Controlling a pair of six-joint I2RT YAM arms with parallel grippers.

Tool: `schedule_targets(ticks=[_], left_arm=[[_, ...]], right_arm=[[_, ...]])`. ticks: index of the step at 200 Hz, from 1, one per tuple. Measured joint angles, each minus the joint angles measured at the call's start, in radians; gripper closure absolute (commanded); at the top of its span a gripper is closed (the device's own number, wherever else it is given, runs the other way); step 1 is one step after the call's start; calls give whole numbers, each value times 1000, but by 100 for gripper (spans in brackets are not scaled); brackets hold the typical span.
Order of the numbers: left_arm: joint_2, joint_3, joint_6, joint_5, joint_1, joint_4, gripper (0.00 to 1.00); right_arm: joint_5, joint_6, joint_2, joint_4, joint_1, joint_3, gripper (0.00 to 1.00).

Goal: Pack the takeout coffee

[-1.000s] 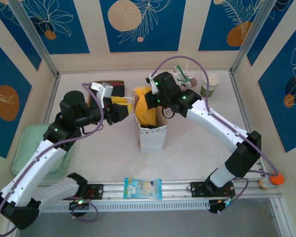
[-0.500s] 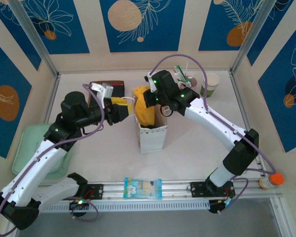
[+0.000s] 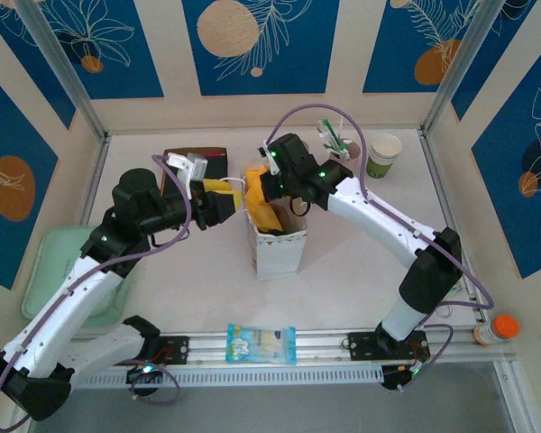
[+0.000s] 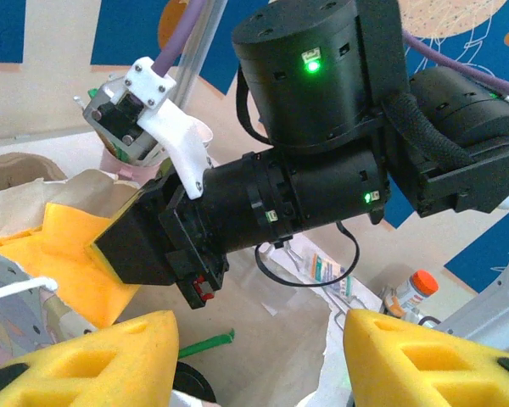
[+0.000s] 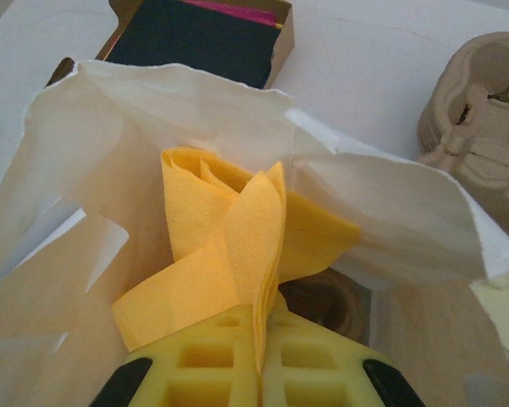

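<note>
— What does the right end effector (image 5: 259,356) hold?
— One yellow napkin (image 5: 237,229), thin folded paper, pinched between its closed foam pads above the single white paper bag (image 3: 278,254) with its crumpled mouth.
— And the left end effector (image 4: 263,360)?
— Two yellow wedge-shaped pads standing apart at the bag's rim, gripping nothing I can see.
— The takeout coffee (image 3: 383,155)?
— Already inside the bag, its round dark lid showing below the napkin.
</note>
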Motion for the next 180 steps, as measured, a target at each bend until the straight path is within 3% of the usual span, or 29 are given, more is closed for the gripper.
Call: schedule_targets(ticks=[180], left_arm=[[0,-26,0,-4,-10,0,45]], right_arm=[[107,-22,13,-61,23,45,79]])
